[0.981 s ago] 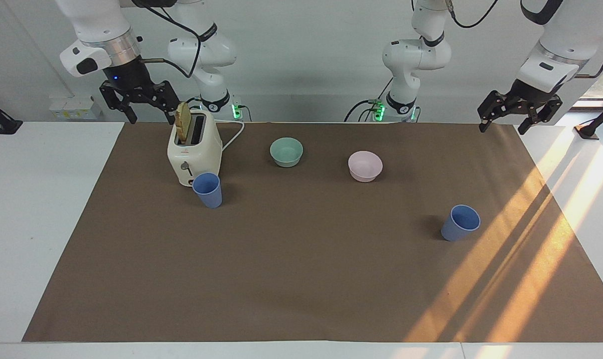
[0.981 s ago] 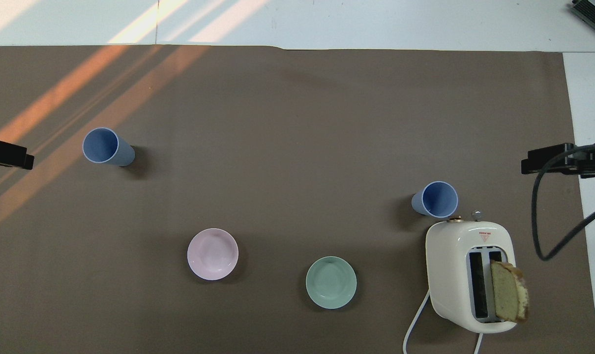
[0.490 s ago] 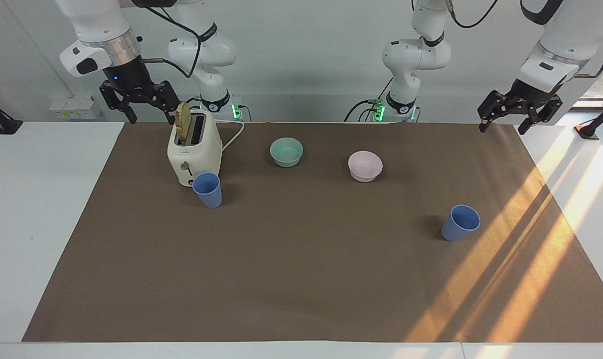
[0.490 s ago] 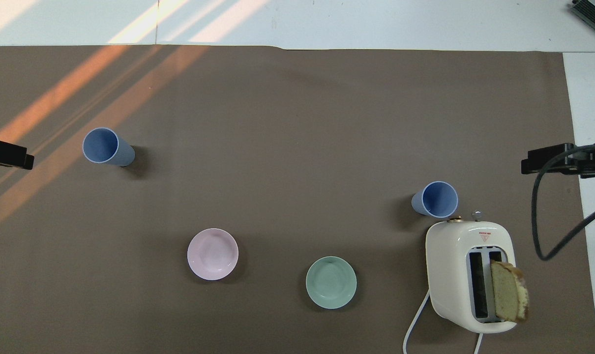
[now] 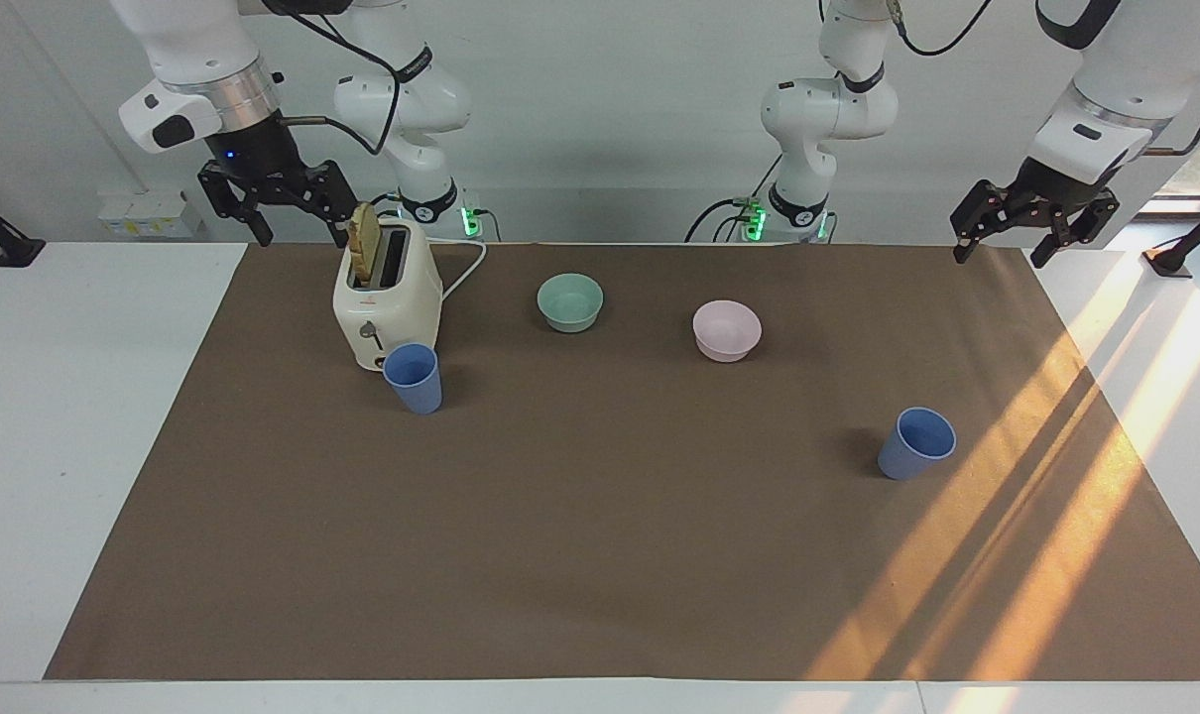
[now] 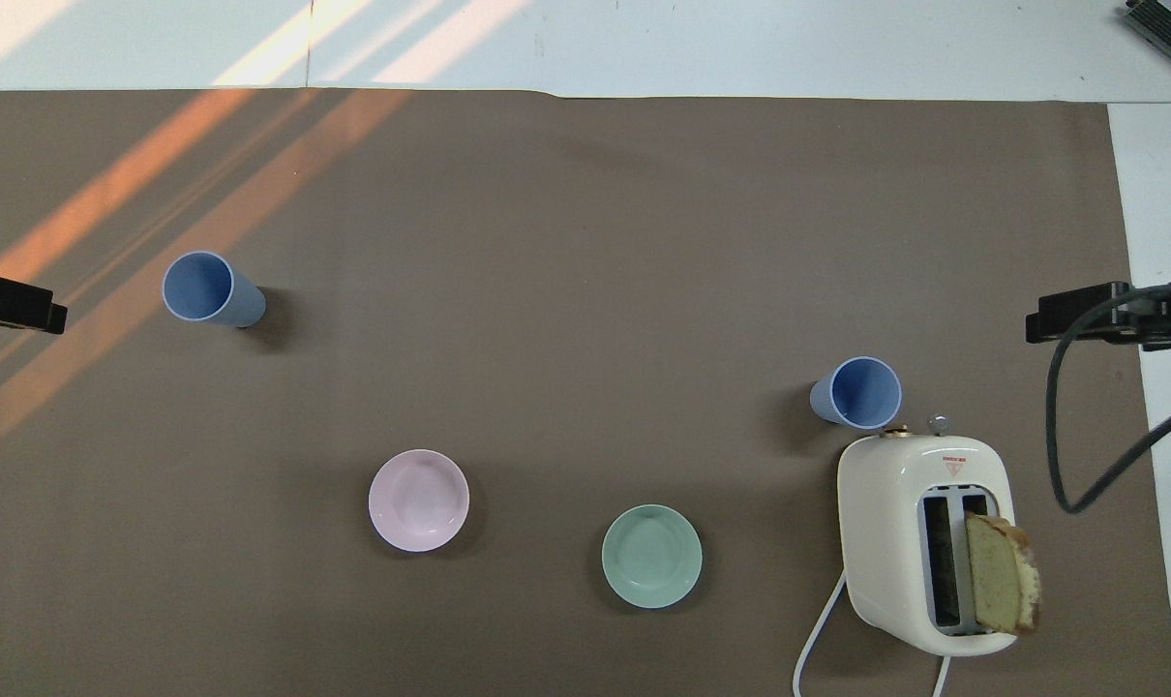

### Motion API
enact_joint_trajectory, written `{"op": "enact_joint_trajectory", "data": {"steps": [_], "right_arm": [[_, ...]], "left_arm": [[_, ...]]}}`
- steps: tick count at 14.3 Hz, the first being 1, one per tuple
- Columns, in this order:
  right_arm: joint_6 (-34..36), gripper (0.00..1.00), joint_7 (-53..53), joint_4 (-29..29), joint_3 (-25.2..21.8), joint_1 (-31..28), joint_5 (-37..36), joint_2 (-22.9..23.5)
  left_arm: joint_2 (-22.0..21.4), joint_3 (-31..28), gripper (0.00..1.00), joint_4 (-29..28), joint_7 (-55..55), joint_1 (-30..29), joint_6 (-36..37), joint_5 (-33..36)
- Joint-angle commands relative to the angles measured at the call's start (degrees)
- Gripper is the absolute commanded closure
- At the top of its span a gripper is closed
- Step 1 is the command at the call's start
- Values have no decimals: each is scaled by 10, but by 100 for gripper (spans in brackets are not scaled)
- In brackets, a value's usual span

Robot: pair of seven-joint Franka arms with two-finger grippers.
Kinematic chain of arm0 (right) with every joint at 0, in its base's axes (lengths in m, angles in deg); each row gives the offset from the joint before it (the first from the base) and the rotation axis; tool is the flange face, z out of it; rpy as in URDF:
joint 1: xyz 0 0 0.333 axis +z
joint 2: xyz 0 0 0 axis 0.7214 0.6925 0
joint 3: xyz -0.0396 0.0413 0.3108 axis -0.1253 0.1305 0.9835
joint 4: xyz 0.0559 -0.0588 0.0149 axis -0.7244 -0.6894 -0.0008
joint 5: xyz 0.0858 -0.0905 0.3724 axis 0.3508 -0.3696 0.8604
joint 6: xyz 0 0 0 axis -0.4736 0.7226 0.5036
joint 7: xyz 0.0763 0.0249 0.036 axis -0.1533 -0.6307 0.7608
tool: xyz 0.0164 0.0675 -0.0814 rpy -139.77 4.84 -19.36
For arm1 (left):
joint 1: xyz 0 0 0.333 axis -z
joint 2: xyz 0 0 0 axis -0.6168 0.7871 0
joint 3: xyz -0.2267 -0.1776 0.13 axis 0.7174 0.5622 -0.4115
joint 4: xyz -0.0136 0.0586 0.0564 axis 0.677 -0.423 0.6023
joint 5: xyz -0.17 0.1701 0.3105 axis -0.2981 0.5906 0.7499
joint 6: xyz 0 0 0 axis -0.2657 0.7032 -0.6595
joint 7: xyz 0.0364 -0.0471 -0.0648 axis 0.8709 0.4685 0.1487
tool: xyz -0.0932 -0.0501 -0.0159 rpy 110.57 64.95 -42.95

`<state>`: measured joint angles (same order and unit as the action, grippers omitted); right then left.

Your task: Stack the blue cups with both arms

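Two blue cups stand upright on the brown mat. One blue cup [image 5: 414,378] [image 6: 856,392] stands right beside the toaster, farther from the robots than it. The other blue cup [image 5: 917,443] [image 6: 208,288] stands alone toward the left arm's end. My right gripper [image 5: 302,236] [image 6: 1079,324] hangs open and empty in the air beside the toaster's top, at the right arm's end. My left gripper [image 5: 999,256] [image 6: 15,302] hangs open and empty over the mat's edge at the left arm's end. Both arms wait.
A cream toaster [image 5: 387,297] [image 6: 924,542] holds a bread slice [image 5: 365,241] in one slot, with its cord trailing toward the robots. A mint-green bowl [image 5: 570,301] [image 6: 651,556] and a pale pink bowl [image 5: 726,330] [image 6: 418,500] sit nearer the robots than the cups.
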<state>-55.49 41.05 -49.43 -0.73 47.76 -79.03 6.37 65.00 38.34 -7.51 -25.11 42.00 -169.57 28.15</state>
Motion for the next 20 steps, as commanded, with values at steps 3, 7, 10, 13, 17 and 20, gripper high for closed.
{"op": "enact_joint_trajectory", "data": {"steps": [3, 7, 10, 13, 17, 20], "right_arm": [[1, 0, -11, -3, 5, -7, -4, -4], [1, 0, -11, -3, 5, -7, -4, -4], [1, 0, -11, -3, 5, -7, -4, -4], [0, 0, -11, -3, 5, -7, -4, -4], [1, 0, -11, -3, 5, -7, -4, -4], [1, 0, -11, -3, 5, -8, -4, -4]], "left_arm": [[-6, 3, 0, -1, 1, -2, 6, 5], [-5, 3, 0, -2, 1, -3, 6, 5], [-6, 3, 0, -1, 1, -3, 6, 5], [-5, 3, 0, -1, 1, 0, 6, 5], [-6, 3, 0, -2, 5, -2, 11, 5], [-6, 3, 0, -3, 3, -1, 3, 5]]}}
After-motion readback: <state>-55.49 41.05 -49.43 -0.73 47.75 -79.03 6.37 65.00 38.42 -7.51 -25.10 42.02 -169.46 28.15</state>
